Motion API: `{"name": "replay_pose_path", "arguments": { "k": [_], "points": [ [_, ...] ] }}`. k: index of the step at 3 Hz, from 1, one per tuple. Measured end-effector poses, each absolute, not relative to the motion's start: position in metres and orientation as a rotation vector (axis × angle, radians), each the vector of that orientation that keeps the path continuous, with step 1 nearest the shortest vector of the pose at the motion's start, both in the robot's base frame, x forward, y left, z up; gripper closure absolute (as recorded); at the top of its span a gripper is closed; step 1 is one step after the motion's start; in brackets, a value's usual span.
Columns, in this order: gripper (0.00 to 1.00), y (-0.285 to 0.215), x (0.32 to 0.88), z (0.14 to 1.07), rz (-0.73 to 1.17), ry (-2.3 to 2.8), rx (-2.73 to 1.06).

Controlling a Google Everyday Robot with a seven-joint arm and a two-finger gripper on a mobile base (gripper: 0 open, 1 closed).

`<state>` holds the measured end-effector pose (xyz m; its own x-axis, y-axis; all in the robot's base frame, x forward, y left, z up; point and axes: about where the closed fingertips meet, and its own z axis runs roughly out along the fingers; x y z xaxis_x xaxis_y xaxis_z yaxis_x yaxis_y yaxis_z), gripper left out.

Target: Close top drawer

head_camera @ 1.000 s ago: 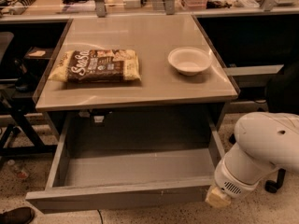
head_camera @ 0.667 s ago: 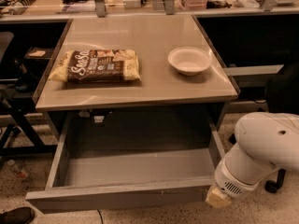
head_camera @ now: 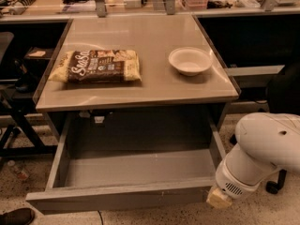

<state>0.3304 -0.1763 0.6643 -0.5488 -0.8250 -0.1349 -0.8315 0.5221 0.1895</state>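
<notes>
The gripper's (head_camera: 219, 199) white body shows above its tan tip, with the open top drawer's (head_camera: 117, 198) front corner just left of it. Spread or pressed together, I cannot tell. Up-left, the brown bag's (head_camera: 96, 66) lettering is illegible.

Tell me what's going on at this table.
A white robot arm reaches in from the lower right, its claw at the right end of the top drawer front. The drawer stands pulled far out under the table, not yet closed. Whether the claw touches it is unclear. A snack bag and a white bowl sit on top.
</notes>
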Motion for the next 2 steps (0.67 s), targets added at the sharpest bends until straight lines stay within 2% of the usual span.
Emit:
{"name": "replay_pose_path", "arguments": {
  "k": [1, 2],
  "points": [
    [0.12, -0.1763, 0.3304, 0.6643, 0.362, 2.716, -1.478],
    [0.00, -0.1763, 0.3304, 0.6643, 0.362, 2.716, -1.478]
  ]
}}
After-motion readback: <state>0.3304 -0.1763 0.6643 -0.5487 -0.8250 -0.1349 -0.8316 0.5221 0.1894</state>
